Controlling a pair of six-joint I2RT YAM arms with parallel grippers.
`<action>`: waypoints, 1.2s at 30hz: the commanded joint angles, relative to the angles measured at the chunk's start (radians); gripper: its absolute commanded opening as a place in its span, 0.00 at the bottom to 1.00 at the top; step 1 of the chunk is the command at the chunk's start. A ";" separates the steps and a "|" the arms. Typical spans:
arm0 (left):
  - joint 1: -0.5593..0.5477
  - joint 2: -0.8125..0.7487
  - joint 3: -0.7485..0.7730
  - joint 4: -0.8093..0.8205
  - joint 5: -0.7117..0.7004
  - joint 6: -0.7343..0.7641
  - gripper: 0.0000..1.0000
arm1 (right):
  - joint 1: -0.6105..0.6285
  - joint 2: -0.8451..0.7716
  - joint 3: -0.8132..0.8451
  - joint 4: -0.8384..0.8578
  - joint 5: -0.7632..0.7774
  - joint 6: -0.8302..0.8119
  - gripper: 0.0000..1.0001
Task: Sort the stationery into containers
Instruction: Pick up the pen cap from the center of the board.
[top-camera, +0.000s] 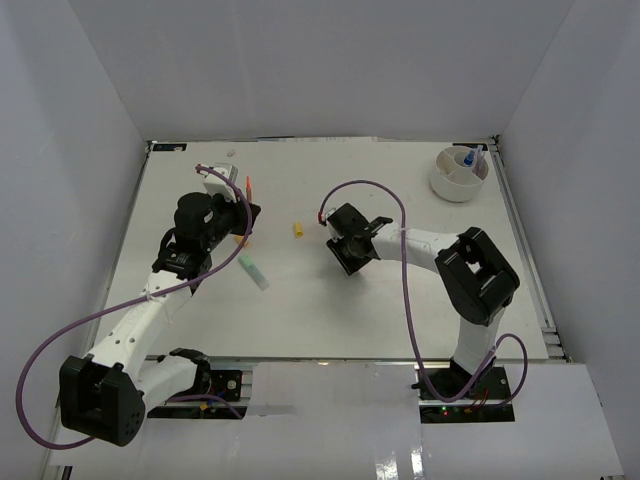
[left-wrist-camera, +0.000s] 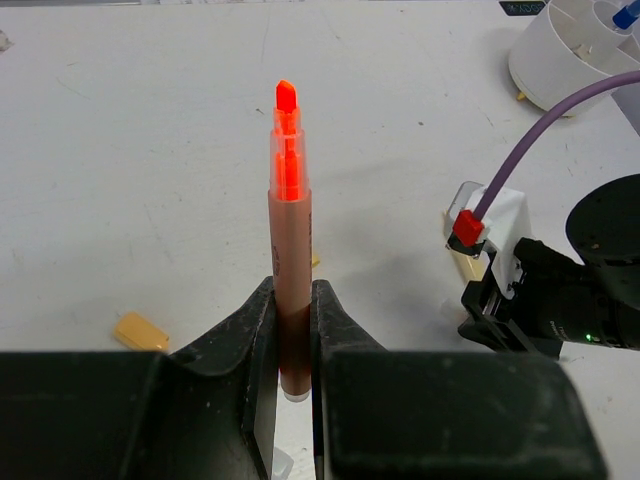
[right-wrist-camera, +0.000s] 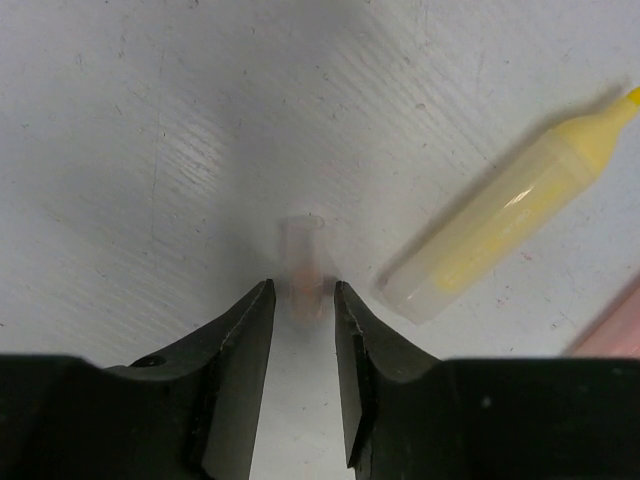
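**Left hand carrying an orange highlighter while the right hand is working at a small cap**

The left hand (left-wrist-camera: 292, 330) is clamping an orange highlighter (left-wrist-camera: 290, 230) by its lower barrel, tip uncapped and pointing away. The right hand (right-wrist-camera: 302, 330) is standing slightly parted around a small clear cap (right-wrist-camera: 302, 265); whether it is gripping it I cannot tell, since the cap is blurred. Just beside it a yellow highlighter (right-wrist-camera: 495, 225) is lying on the worktop (top-camera: 330, 310).

Outward, a green pen (top-camera: 254, 271) is lying near the left hand, and a small yellow eraser (top-camera: 297, 230) mid-worktop. The white tub (top-camera: 458, 176) is sitting at the far right corner, well apart from both hands.

Judging by this, a capping step is under way; next the small cap needs bringing over to the orange highlighter. The tub's compartments are too small to read.
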 joint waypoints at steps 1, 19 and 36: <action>0.003 -0.013 0.009 -0.011 0.008 -0.006 0.03 | -0.003 0.044 0.063 -0.112 -0.022 0.006 0.39; 0.004 -0.014 0.012 -0.017 0.005 -0.001 0.06 | -0.015 0.162 0.233 -0.212 0.004 -0.013 0.39; 0.004 -0.040 -0.017 0.066 0.165 0.013 0.06 | -0.013 -0.046 0.311 -0.139 -0.080 -0.021 0.08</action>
